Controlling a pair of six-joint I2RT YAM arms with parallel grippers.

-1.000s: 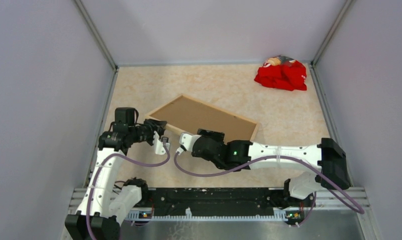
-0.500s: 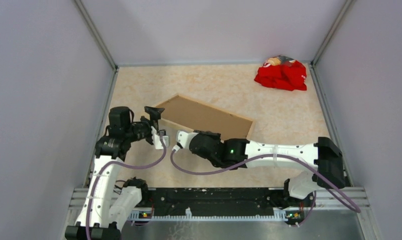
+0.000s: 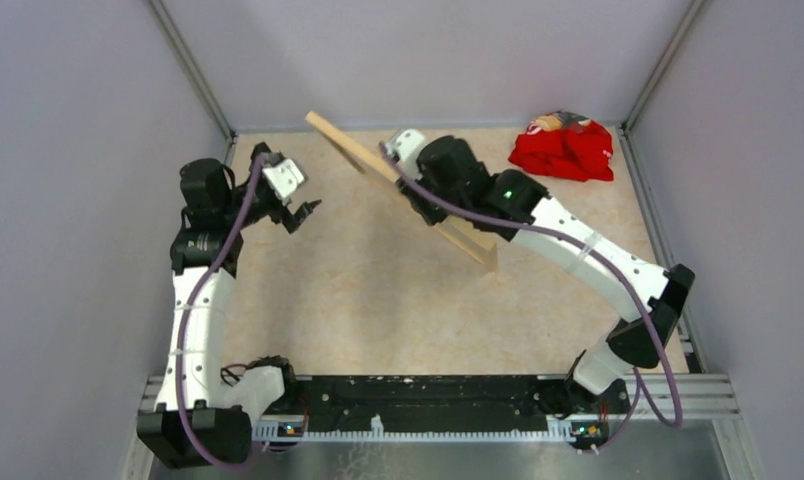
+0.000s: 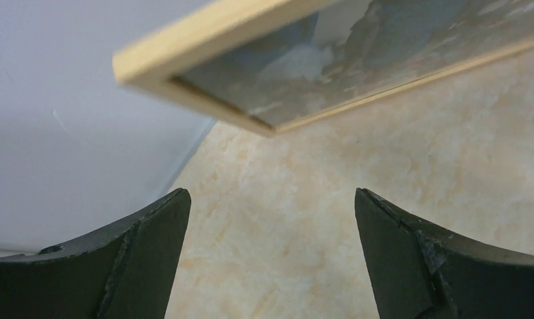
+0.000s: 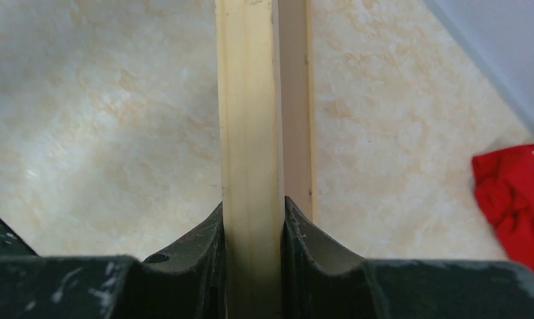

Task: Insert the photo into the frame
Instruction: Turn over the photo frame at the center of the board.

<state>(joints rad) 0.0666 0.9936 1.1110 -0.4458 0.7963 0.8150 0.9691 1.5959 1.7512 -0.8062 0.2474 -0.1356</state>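
Two things changed in the last second, so here's the scene left to right.

The left hand (image 3: pixel 303 211) has let go. A second ago it was pinched at the frame's near-left corner. Now it's spread as wide as it goes, holding nothing, and parked up near the far-left corner of the bench (image 3: pixel 378 300). Its wrist view shows the same thing: both fingers apart, bare bench between them, and a corner of the frame (image 4: pixel 204 40) hanging just ahead without touching it.

The frame (image 3: pixel 468 240) was held up off the bench with its brown back up, toward the near-left. Now it's up on edge and tilted, running diagonally from the far edge down toward the middle of the bench. I can't tell whether the low end rests on the bench or is off it. Through the pane there's a blurry blue-grey print that looks like the photo (image 4: pixel 384 46), apparently already sitting inside the frame.

The right hand (image 3: pixel 420 198) is doing all the carrying. It's closed down on the frame's thin wooden edge, and its wrist view has the rail (image 5: pixel 248 100) squeezed tight between both fingers.

A red cloth (image 3: pixel 563 148) sits in the far-right corner, well clear of everything.

My read is that the loading part looks done, and what's left is turning the frame over and setting it down. A one-handed pinch on a narrow rail could let it twist or slip.
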